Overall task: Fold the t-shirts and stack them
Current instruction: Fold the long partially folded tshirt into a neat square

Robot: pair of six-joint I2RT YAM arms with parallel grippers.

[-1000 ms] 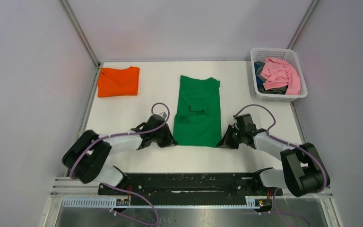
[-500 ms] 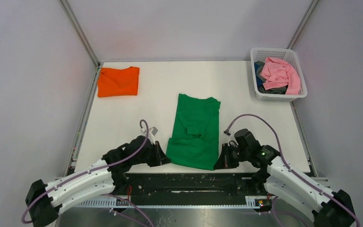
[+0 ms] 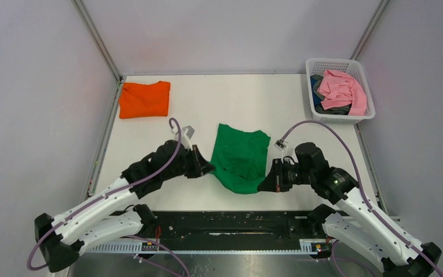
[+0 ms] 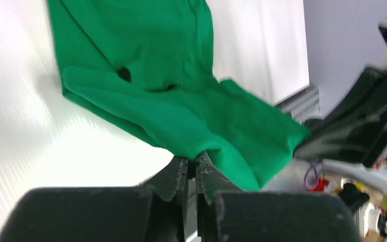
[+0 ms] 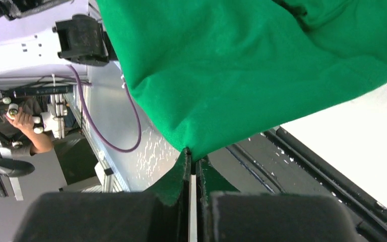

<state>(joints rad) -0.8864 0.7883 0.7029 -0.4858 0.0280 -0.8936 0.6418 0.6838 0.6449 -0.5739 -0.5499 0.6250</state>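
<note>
The left tool (image 4: 191,167) and right tool (image 5: 192,160) each pinch a near corner of the soft bright green t-shirt (image 3: 241,157). They hold it up, probably to fold it towards the far edge of the bench (image 3: 202,95).

we see a white table (image 3: 300,115) with three things on it. a folded orange t-shirt (image 3: 145,99) lies flat at the far left corner. a green t-shirt (image 3: 241,158) sits in the middle toward the near edge, its far part on the surface, its near hem raised off it. a white basket (image 3: 330,60) stands at the far right corner, well apart from both shirts
</note>
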